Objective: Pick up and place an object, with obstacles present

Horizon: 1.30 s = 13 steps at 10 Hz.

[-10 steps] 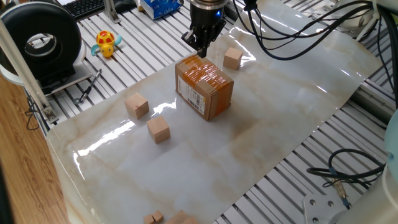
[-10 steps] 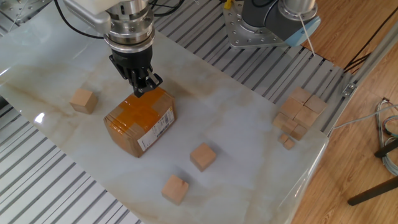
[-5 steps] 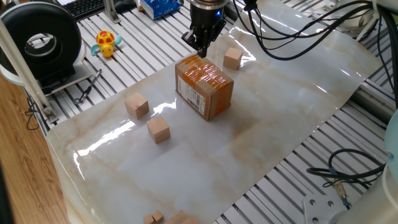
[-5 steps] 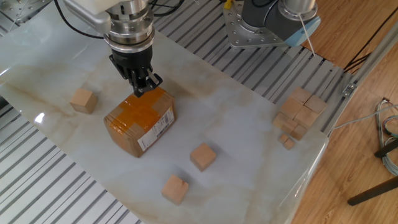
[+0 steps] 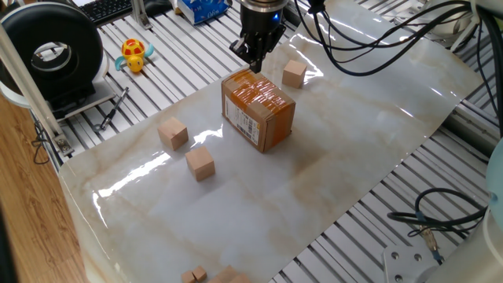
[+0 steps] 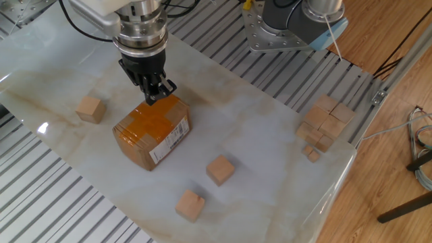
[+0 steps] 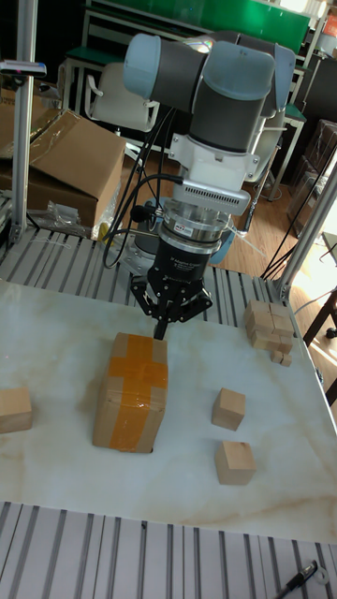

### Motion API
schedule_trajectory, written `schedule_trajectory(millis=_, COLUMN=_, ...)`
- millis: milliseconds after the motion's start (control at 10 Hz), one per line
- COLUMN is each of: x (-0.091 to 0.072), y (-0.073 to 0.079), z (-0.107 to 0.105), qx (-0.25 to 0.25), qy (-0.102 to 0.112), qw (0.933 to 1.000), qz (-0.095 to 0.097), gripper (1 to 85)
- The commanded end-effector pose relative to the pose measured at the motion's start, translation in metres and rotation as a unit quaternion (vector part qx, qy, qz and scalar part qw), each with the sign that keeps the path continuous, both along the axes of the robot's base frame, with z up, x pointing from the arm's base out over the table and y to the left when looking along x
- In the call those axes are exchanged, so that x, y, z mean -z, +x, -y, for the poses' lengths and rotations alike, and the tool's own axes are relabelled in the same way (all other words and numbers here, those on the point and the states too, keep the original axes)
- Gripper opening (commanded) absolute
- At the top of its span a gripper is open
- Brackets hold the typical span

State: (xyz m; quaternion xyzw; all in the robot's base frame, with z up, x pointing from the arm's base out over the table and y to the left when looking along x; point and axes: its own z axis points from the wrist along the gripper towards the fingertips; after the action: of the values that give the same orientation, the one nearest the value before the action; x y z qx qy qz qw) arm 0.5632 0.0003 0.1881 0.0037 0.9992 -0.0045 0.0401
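My gripper (image 5: 255, 63) (image 6: 155, 98) (image 7: 161, 332) hangs just above the far top edge of the brown cardboard box (image 5: 259, 110) (image 6: 152, 131) (image 7: 131, 379), the obstacle with orange tape. Its fingers are pressed together, shut on nothing. Three loose tan wooden cubes lie on the marble sheet. One cube (image 5: 294, 73) (image 6: 90, 109) (image 7: 14, 410) sits alone on one side of the box. Another cube (image 5: 173, 133) (image 6: 220, 169) (image 7: 227, 408) and a third cube (image 5: 200, 163) (image 6: 190, 204) (image 7: 234, 462) lie together on the other side.
A pile of wooden cubes (image 6: 325, 125) (image 7: 271, 328) sits at the sheet's corner. A yellow toy (image 5: 135, 55) and a black round device (image 5: 55, 55) stand on the slatted table beyond the sheet. Black cables (image 5: 377, 31) trail across the far side.
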Motion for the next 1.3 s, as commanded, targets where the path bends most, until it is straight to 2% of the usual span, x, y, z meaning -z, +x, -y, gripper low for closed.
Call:
schedule_trajectory(millis=0, x=-0.001, y=0.001, z=-0.003, qx=0.001, qy=0.006, qw=1.0000, qz=0.001, gripper=1.3)
schedule_trajectory(millis=900, x=-0.003, y=0.003, z=-0.007, qx=-0.004, qy=0.009, qw=0.9999, qz=0.003, gripper=1.3)
schedule_trajectory(millis=1200, x=-0.003, y=0.006, z=-0.013, qx=0.000, qy=0.021, qw=0.9997, qz=0.008, gripper=1.3)
